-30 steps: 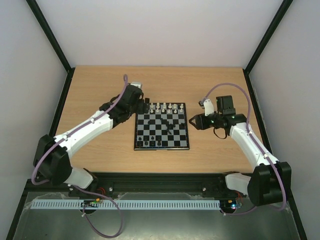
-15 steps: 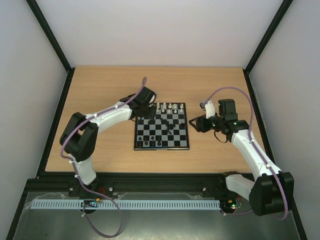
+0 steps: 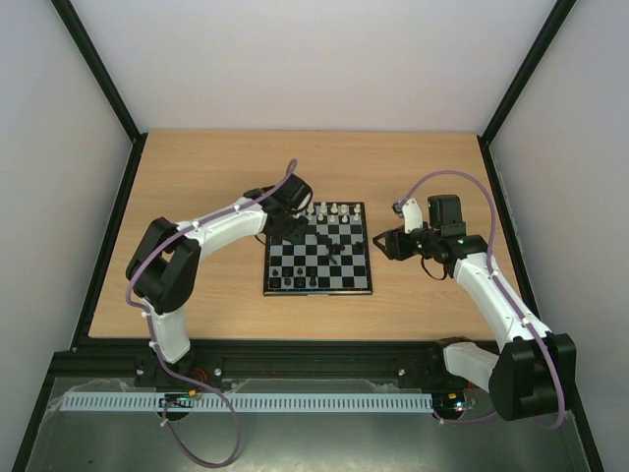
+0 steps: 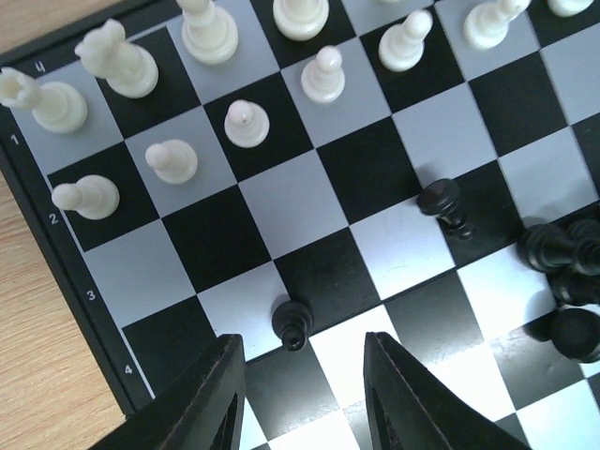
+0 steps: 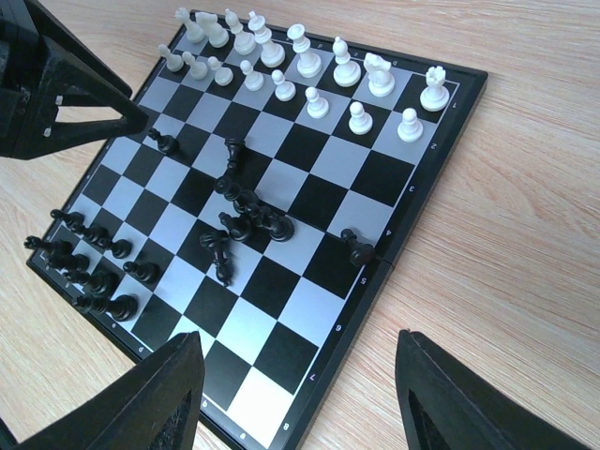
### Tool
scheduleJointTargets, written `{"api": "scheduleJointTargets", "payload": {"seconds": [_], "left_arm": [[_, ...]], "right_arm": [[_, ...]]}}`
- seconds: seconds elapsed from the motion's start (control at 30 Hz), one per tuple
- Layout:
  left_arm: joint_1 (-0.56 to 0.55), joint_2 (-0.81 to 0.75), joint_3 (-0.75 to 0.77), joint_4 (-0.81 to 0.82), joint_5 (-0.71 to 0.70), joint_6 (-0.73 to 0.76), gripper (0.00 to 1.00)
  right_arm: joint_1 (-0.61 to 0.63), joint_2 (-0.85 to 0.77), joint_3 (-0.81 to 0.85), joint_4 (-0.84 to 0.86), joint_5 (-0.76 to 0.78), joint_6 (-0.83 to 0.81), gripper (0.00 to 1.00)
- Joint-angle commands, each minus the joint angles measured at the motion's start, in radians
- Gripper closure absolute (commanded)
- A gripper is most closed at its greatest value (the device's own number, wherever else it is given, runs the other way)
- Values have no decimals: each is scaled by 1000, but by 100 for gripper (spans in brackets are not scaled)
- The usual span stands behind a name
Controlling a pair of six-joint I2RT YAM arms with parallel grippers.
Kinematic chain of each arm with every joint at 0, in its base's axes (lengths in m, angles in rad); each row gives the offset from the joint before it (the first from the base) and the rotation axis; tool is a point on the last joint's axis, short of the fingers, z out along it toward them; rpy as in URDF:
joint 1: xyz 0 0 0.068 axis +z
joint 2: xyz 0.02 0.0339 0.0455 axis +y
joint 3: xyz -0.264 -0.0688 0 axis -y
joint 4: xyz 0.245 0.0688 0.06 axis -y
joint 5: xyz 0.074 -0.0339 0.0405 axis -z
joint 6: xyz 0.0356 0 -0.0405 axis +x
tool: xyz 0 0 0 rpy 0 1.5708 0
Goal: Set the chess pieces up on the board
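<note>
Board [image 3: 346,264] mid-tabletop [image 3: 197,177]. White pieces [image 3: 324,209] lined along far rows. Black pieces [image 5: 248,220] partly rowed at near edge, others tumbled mid-board. Left tool [image 4: 305,340] over far-left squares, jaws part-open astride standing black pawn [image 4: 292,323], not touching. Right tool [image 5: 300,339] off board's right edge, gaping, empty.

Black and pale-grey checkered board [image 5: 319,202]
</note>
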Motion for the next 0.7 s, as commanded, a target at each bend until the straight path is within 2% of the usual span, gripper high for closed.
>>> {"api": "scheduleJointTargets", "payload": {"seconds": [0.0, 0.27, 0.53, 0.67], "left_arm": [[-6, 32, 11, -52, -14, 6, 62], [-8, 83, 22, -16, 8, 2, 64], [-11, 129, 54, -18, 18, 6, 73], [-15, 131, 58, -27, 13, 9, 74]], "right_arm": [[-3, 4, 1, -10, 6, -17, 43], [-3, 0, -3, -14, 3, -22, 43], [-3, 2, -5, -14, 8, -27, 42], [-3, 3, -6, -16, 8, -29, 42]]}}
